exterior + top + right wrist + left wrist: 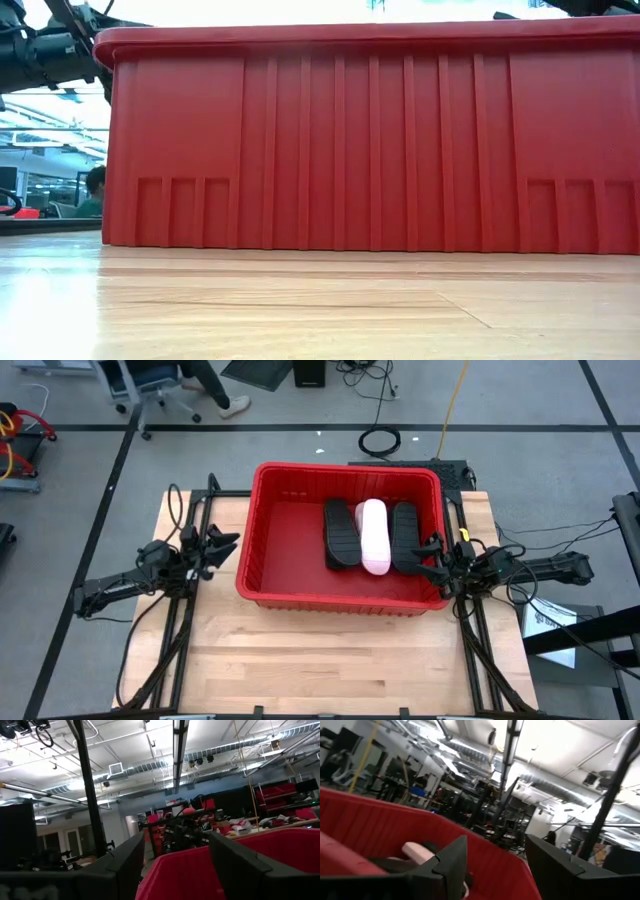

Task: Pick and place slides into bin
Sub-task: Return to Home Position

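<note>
The red bin [262,540] stands on the wooden table's far half. Inside it, in the right half, lie three slides side by side: a black one [340,532], a pale pink one [375,535] and another black one [405,532]. My left gripper [228,545] is open just outside the bin's left wall, holding nothing; its wrist view looks over the rim at the pink slide [417,851]. My right gripper [430,558] is open at the bin's right wall, also with nothing in it. Both wrist views tilt up toward the ceiling.
The bin's front wall [370,140] fills the low view. Bare wooden tabletop [330,660] lies between the bin and the near edge. Black arm frames [170,640] run along the table's left and right sides. Cables lie on the floor beyond the far edge.
</note>
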